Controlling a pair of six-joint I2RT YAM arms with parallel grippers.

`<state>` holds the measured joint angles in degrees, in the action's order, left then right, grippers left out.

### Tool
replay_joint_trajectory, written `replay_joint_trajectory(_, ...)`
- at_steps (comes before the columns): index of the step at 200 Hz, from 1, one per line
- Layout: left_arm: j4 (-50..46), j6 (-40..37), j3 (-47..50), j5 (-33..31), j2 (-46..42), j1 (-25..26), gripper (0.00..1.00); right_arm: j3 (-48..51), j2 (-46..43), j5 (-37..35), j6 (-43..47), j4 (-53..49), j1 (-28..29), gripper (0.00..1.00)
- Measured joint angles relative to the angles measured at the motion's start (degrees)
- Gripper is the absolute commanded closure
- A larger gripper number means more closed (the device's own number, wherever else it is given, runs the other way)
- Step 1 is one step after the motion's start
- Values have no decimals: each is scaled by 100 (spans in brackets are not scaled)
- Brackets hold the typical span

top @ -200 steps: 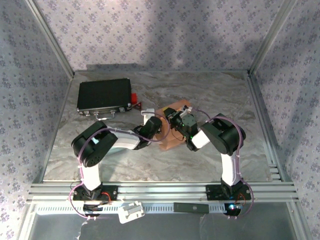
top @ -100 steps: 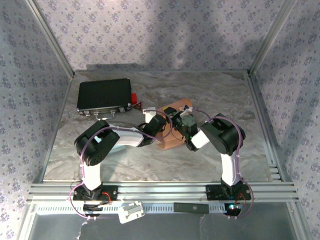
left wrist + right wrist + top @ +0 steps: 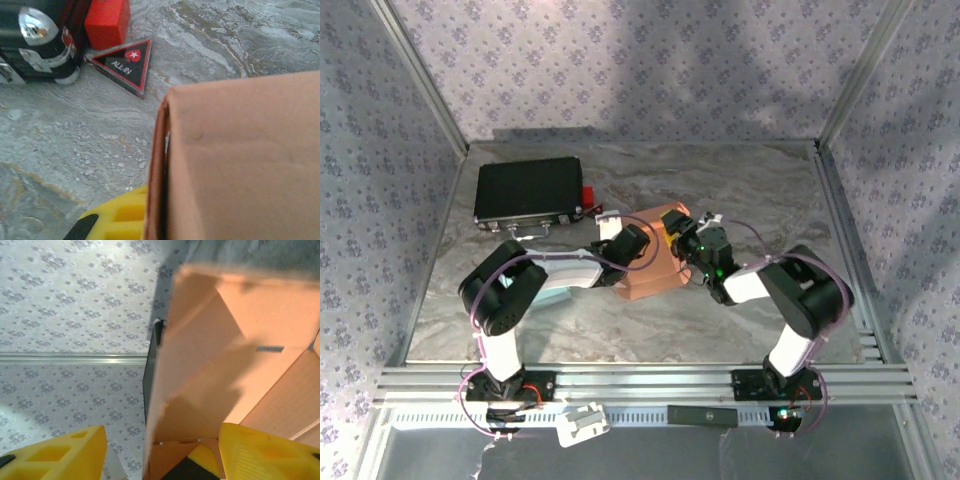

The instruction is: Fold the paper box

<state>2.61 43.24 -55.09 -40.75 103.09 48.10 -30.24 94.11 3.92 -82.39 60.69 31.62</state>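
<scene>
Seen from above: orange-brown cardboard paper box (image 3: 655, 275) on the grey marbled table (image 3: 760, 190), walls already upright, directly between the left end effector (image 3: 632, 243) and the right end effector (image 3: 688, 238).

At the left end effector, jaws closed on the box's upright left wall. In its wrist view, one yellow finger (image 3: 117, 220) flat against the outside of that wall, the box's brown face (image 3: 240, 160) just to the right of it; second finger hidden behind the cardboard.

At the right end effector (image 3: 162, 432), jaws spread wide, gripping nothing. Thin edge of a box wall standing in the gap between the two yellow fingers (image 3: 55, 452), open interior of the box (image 3: 235, 335) immediately ahead, toward the right finger; contact with either finger impossible to tell.

Beyond and left of the left end effector, well apart from the box: black hard case (image 3: 527, 190) with metal latches, small red block (image 3: 106, 22) touching its end, black-and-red triangular tag (image 3: 127, 65) marked ALL-IN just beside both.
</scene>
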Motion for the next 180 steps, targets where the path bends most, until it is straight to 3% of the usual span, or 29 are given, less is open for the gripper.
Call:
replay_joint_trajectory(46, -896, -273, -531, 321, -260, -173, 100, -476, -2111, 238, 1080, -2741, -321, 31)
replay_joint_trajectory(70, -1305, -378, -702, 487, -409, -247, 100, -1128, -2643, 299, 1639, -4054, -535, 33)
replay_joint_trajectory(119, -2120, -485, -1126, 706, -721, -245, 100, -2197, -2166, 570, 2238, -5565, -739, 34)
replay_joint_trajectory(180, -2621, -507, -1379, 863, -785, -223, 100, -2702, -1491, 592, 2402, -6279, -446, 36)
